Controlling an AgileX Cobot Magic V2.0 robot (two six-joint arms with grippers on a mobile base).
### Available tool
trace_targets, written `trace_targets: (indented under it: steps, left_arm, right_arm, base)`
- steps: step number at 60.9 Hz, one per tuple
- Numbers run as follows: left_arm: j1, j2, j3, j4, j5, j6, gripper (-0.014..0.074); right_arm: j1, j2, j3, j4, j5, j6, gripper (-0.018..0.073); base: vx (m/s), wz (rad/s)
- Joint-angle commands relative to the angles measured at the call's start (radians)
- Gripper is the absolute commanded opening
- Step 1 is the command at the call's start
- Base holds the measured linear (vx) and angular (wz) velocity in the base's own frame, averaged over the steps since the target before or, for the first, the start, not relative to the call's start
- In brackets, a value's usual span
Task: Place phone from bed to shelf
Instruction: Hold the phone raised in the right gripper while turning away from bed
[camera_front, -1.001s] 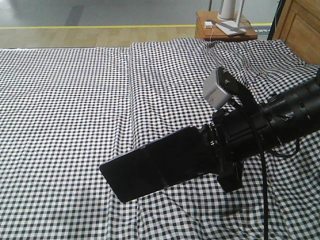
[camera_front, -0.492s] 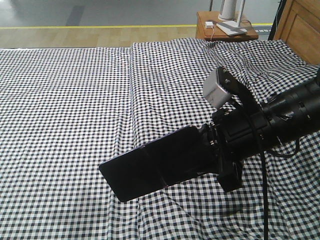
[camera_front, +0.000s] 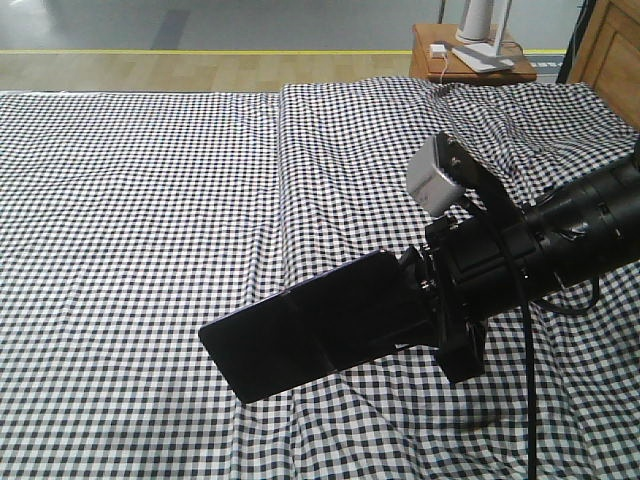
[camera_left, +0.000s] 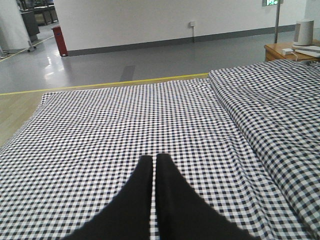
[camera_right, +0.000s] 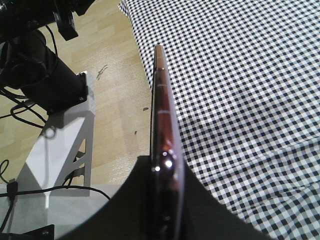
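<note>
The phone (camera_front: 310, 335), a glossy black slab with a seam across it, hangs tilted above the bed (camera_front: 150, 200), whose cloth is black-and-white check. My right gripper (camera_front: 412, 300) is shut on the phone's right end. In the right wrist view the phone (camera_right: 161, 100) shows edge-on with a pinkish metal rim, clamped between the two dark fingers of the right gripper (camera_right: 166, 170). My left gripper (camera_left: 154, 160) is shut with nothing in it, hovering over the bed (camera_left: 125, 110). The shelf is out of view.
An orange-brown bedside table (camera_front: 470, 62) with a white device stands beyond the bed's far right corner, beside a wooden headboard (camera_front: 612, 45). Bare floor with a yellow line (camera_front: 200, 50) lies past the bed. The robot's base and cables (camera_right: 45, 150) stand on wooden floor by the bed's edge.
The bed, its fold and the bedside table have slid slightly to the right in the front view. The right arm and phone keep the same place in the frame.
</note>
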Motion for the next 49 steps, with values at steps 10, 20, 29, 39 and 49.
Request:
trace_targets:
  steps: [10, 20, 29, 39, 49]
  left_arm:
    - [0.001, -0.013, -0.021, -0.009, -0.072, -0.006, 0.0001]
    - [0.001, -0.013, -0.021, -0.009, -0.072, -0.006, 0.0001]
    - [0.001, -0.013, -0.021, -0.009, -0.072, -0.006, 0.0001]
    - [0.001, -0.013, -0.021, -0.009, -0.072, -0.006, 0.0001]
    - [0.001, -0.013, -0.021, -0.009, -0.072, -0.006, 0.0001]
  right_arm:
    - [-0.001, -0.036, -0.025, 0.085, 0.075, -0.009, -0.0003]
    - [-0.001, -0.036, -0.025, 0.085, 0.075, -0.009, -0.0003]
    - [-0.001, -0.036, -0.025, 0.085, 0.075, -0.009, -0.0003]
    - [-0.001, -0.036, -0.025, 0.085, 0.075, -0.009, -0.0003]
    - [-0.001, -0.036, -0.025, 0.085, 0.075, -0.009, -0.0003]
  base:
    - [-0.04, 0.17]
    - [-0.06, 0.26]
    - [-0.08, 0.31]
    - [-0.09, 0.35]
    - [-0.09, 0.36]
